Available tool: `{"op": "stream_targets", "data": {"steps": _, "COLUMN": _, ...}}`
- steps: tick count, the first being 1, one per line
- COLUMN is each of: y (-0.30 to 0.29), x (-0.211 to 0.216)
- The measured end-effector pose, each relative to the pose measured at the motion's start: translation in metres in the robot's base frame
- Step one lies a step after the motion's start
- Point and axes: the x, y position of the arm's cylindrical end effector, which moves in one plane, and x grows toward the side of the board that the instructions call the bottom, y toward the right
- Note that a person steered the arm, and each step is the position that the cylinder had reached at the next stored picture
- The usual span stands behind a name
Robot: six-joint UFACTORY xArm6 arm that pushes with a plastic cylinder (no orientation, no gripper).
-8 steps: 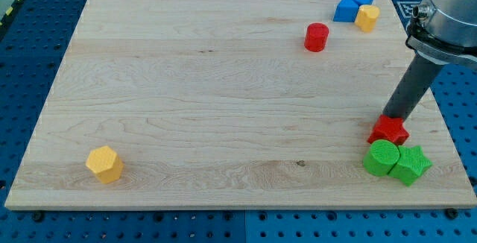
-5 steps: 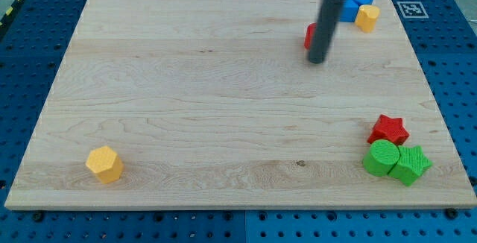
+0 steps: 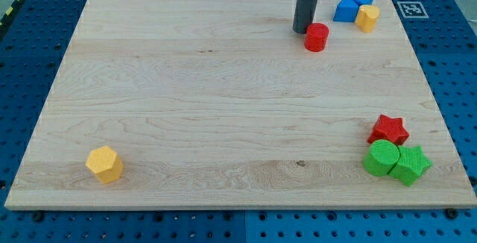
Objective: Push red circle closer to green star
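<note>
My tip [image 3: 302, 30], a bare rod with no jaws to clench, sits just left of the red circle [image 3: 317, 37] near the view's top, well apart from the green star [image 3: 411, 164] at bottom right.

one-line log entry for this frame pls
tip: just upper-left of red circle, contact unclear | green star: bottom right, beside green circle, red star | push: not done

1 raised view looks obliquely down over the whole wooden board [image 3: 186, 109].
</note>
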Motion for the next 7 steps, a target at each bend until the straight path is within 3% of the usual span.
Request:
{"op": "stream_targets", "data": {"steps": 5, "y": 0.055, "x": 0.075}}
{"op": "stream_targets", "data": {"steps": 7, "y": 0.093, "x": 0.083}}
